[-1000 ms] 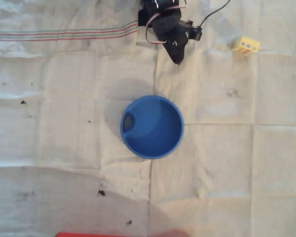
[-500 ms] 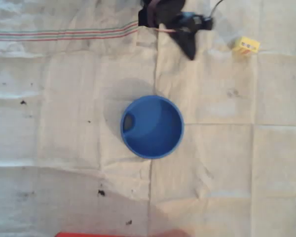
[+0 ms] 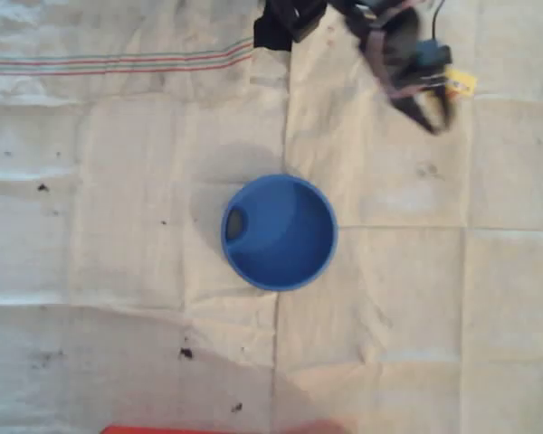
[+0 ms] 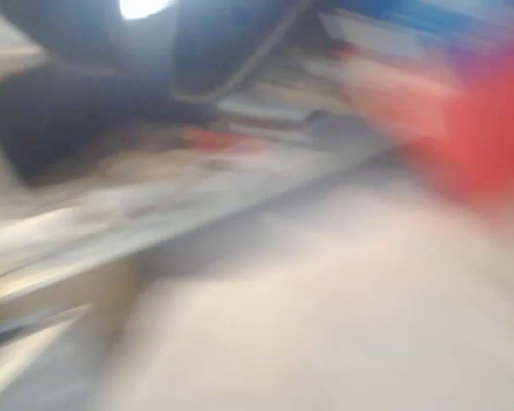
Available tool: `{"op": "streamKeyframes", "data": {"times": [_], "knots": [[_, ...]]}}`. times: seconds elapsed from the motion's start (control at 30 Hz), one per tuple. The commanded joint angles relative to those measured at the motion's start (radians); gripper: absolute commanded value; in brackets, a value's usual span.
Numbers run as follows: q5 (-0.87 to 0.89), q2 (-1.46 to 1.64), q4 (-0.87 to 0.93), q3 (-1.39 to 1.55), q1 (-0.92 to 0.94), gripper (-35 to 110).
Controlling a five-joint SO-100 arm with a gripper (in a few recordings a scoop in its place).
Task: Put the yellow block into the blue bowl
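You see the round deep blue plastic bowl (image 3: 280, 232) on the creased white cloth (image 3: 118, 226). Up and right of it, well apart, the black two-finger gripper (image 3: 432, 116) overlaps the small yellow rectangular block (image 3: 462, 84), jaws slightly parted.

black arm (image 3: 380, 36) with pink-and-white cables and a dark end effector (image 3: 430, 113).
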Motion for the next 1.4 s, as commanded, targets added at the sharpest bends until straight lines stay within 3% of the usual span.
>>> {"op": "streamKeyframes", "data": {"times": [0.0, 0.43, 0.6, 0.87, 1.17, 1.37], "knots": [[-0.195, 0.012, 0.106, -0.181, -0.031, 1], [-0.518, -0.003, 0.584, -0.239, -0.104, 1], [-0.578, -0.003, 0.558, -0.167, -0.1, 4], [-0.597, -0.003, 0.557, -0.107, -0.101, 29], [-0.598, -0.095, 0.535, -0.081, -0.115, 26], [-0.597, -0.179, 0.376, -0.075, -0.115, 25]]}}
